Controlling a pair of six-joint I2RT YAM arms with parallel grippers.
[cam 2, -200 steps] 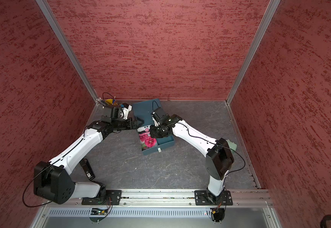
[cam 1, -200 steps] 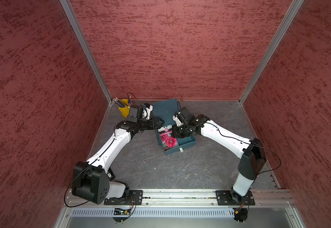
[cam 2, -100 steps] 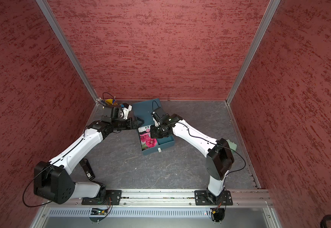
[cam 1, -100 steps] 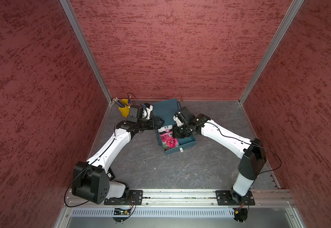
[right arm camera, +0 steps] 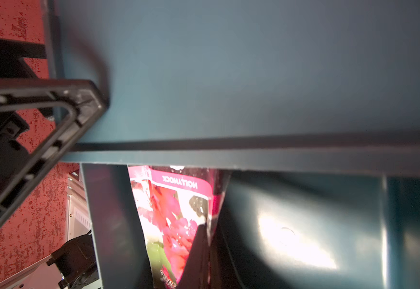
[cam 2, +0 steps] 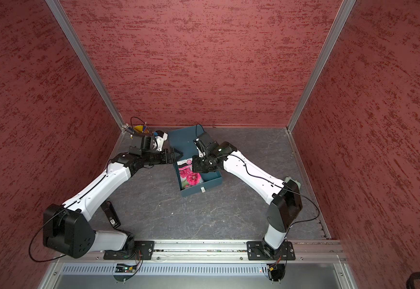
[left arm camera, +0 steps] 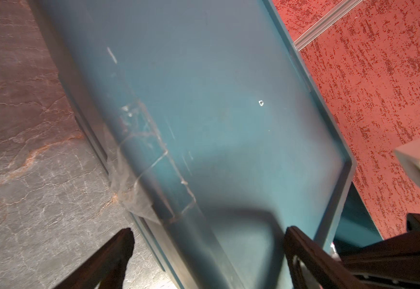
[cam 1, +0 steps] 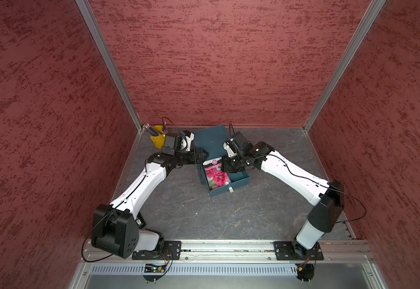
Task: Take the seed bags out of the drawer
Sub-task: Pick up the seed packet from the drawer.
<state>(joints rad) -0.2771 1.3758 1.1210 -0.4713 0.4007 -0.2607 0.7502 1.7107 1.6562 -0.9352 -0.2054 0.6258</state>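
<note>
A pink-flowered seed bag [cam 1: 215, 175] [cam 2: 190, 176] lies in the pulled-out teal drawer [cam 1: 239, 181] [cam 2: 211, 181], in both top views. My right gripper [cam 1: 225, 166] [cam 2: 196, 166] reaches into the drawer and is shut on the bag's right edge. The right wrist view shows the seed bag [right arm camera: 171, 212] pinched between the dark jaws of the right gripper [right arm camera: 207, 250]. My left gripper [cam 1: 204, 156] [cam 2: 176, 155] [left arm camera: 207, 240] stands open across the left top edge of the teal cabinet [cam 1: 210, 137] [left arm camera: 216, 112], holding nothing.
A yellow cup [cam 1: 157, 136] [cam 2: 140, 128] with pencils stands in the back left corner, behind the left wrist. A small black object [cam 2: 111, 215] lies on the grey floor under the left arm. Red walls enclose three sides.
The right jaws have closed the last bit onto the seed bag's edge. The left arm has hardly moved; the right arm has moved a little to the right and back.
</note>
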